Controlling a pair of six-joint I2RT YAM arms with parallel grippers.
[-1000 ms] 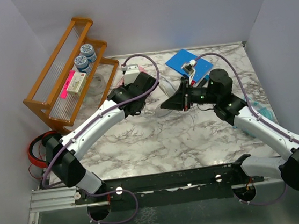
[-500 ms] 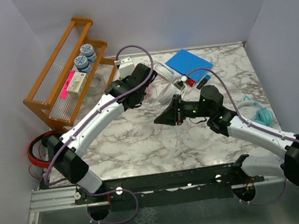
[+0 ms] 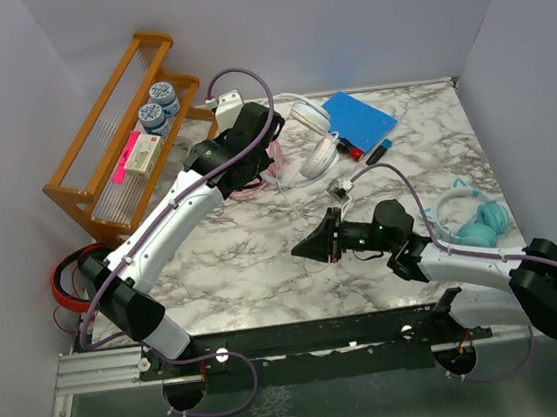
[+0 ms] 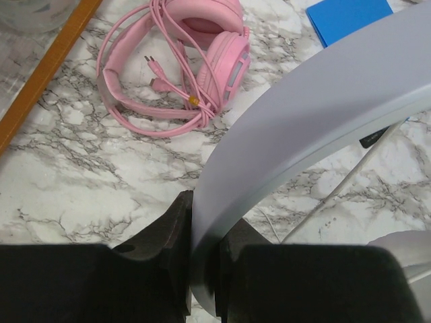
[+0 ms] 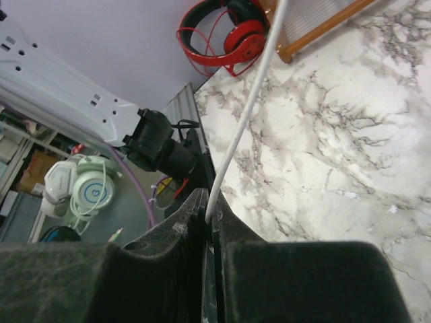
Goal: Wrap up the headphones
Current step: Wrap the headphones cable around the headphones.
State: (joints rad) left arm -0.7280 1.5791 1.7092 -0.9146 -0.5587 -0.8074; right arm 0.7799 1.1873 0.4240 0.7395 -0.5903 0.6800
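Across the far side of the bench (image 3: 264, 260), my left end effector (image 4: 204, 222) is clamped on the headband of the white headphones (image 3: 313, 140). Their cups lie just beside a blue pad (image 3: 351, 115). Nearer me, around mid-bench, my right end effector (image 5: 209, 210) is pinched on a thin white cable (image 5: 246, 111), which runs straight away from the jaws over the marble. I see the pink headphones (image 4: 202, 60) lying flat just beyond the left fingers, near the wooden rack (image 3: 119, 136), with their cable looped loosely over the band and cups. By the bench's right edge, the teal headphones (image 3: 473, 221) lie beside my right arm. A red pair (image 5: 229, 30) sits at the near left corner.
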